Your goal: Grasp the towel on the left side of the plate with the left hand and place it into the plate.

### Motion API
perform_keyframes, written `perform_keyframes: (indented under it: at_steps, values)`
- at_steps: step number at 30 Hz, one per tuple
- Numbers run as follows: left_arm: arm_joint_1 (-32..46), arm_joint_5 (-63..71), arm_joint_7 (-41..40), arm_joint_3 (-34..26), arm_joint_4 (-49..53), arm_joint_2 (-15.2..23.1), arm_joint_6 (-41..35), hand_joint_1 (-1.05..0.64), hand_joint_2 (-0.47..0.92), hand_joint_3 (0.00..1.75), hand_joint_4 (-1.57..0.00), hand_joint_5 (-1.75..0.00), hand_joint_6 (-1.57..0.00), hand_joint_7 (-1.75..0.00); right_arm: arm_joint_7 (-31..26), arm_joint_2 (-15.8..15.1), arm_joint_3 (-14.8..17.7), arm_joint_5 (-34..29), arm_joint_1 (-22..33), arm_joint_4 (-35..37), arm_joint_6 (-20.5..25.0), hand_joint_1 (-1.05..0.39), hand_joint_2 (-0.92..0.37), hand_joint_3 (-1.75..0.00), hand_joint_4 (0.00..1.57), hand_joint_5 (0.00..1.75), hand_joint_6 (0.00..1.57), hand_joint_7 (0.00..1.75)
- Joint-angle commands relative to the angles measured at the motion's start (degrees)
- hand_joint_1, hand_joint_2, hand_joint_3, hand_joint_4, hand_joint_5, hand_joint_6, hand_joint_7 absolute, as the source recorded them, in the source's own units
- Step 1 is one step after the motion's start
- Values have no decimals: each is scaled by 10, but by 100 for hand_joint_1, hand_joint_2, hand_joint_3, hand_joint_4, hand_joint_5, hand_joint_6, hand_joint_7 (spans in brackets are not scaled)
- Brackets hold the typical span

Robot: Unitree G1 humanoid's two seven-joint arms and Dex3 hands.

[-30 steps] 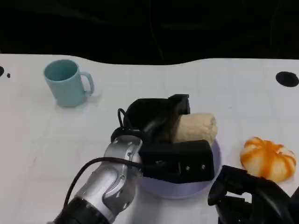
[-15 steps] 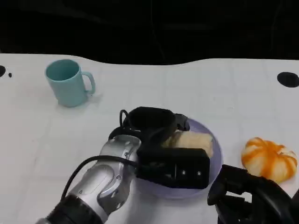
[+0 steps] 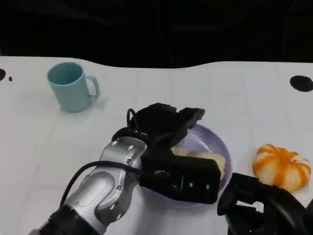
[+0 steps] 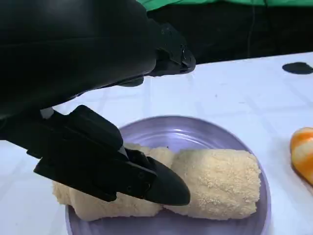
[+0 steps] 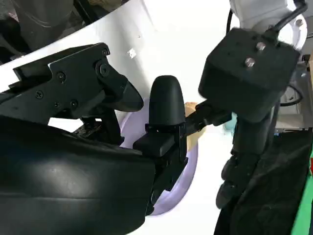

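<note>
One rolled towel (image 4: 215, 183) lies in the purple plate (image 4: 195, 132); left hand (image 3: 168, 147) above it, fingers spread, holding nothing.

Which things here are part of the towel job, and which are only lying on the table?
Part of the job:
- towel, lying in the plate
- plate, purple
- left hand, fingers spread above the towel

Only lying about:
- teal mug, far left
- orange striped pumpkin-like object, right of the plate
- right hand, holding nothing

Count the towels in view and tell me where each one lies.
1. The rolled towel lies inside the purple plate, under the left hand's spread fingers. Another could be hidden beneath that hand.
</note>
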State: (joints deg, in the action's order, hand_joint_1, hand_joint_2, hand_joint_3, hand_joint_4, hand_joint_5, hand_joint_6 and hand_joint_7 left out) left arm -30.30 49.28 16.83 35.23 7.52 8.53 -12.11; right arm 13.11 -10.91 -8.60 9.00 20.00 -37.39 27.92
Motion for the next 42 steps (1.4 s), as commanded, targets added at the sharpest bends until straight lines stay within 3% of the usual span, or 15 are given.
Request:
perform_keyframes:
  at_steps: [1, 4, 9, 12, 15, 16, 18, 21, 23, 26, 31, 36, 42]
  values:
    - [39, -29, -6, -35, -57, 35, 30, -89, 92, 20, -12, -15, -14, -2, -3, -3, 3, 2, 1, -5, 3, -6, -70, -103, 72, 175, 56, 162]
    - [68, -67, 9, -67, -100, 59, 51, -78, 92, 22, -18, -20, -16, -3, -3, -4, 1, 0, 2, -4, -1, -6, -70, -103, 72, 175, 56, 162]
    - [133, -156, 4, -139, -166, 68, 67, -51, 92, 21, -44, -40, -36, -12, -5, -2, -2, 0, 1, -6, 6, -7, -69, -104, 72, 175, 56, 162]
    - [183, -228, -16, -192, -188, 65, 101, -31, 92, 9, -68, -73, -76, -19, -4, -3, -2, -1, 1, -5, 3, -6, -69, -104, 72, 175, 56, 162]
    - [229, -295, -25, -235, -207, 55, 131, -18, 91, 12, -82, -96, -100, -26, -4, -4, -2, 0, 1, -6, 6, -6, -69, -104, 72, 175, 56, 162]
    - [245, -317, -25, -246, -217, 50, 134, -16, 84, 29, -80, -106, -99, -36, -4, -2, -1, 2, 1, -5, 6, -6, -69, -105, 72, 175, 56, 162]
    - [272, -348, -29, -261, -235, 43, 142, -11, 59, 84, -78, -122, -87, -73, -3, -1, 0, 5, 1, -5, 7, -5, -69, -105, 73, 175, 56, 162]
    - [308, -378, -37, -281, -261, 33, 142, -7, 50, 108, -82, -133, -83, -101, -4, 0, -1, 5, 1, -6, 8, -4, -69, -106, 73, 175, 56, 162]
    - [327, -393, -42, -291, -271, 25, 143, -6, 48, 112, -83, -134, -82, -106, -4, -1, -1, 4, 1, -6, 9, -4, -69, -106, 73, 175, 56, 162]
    - [375, -437, -48, -312, -297, 7, 137, -1, 45, 128, -82, -153, -79, -127, -4, -2, -1, 4, 0, -6, 9, -6, -68, -105, 72, 175, 56, 162]
    - [433, -498, -47, -332, -343, -8, 101, -9, 45, 134, -85, -172, -80, -139, -5, -3, -3, 1, -2, -7, 12, -6, -68, -105, 71, 175, 56, 162]
    - [501, -572, -47, -351, -398, -26, 37, -9, 42, 144, -89, -175, -79, -160, -4, -1, -2, 3, -1, -5, 7, -5, -69, -105, 71, 175, 56, 162]
    - [547, -654, -60, -354, -449, -42, -63, -6, 45, 142, -89, -175, -75, -169, 2, -5, 9, 6, 2, 2, -4, -4, -68, -106, 72, 175, 56, 163]
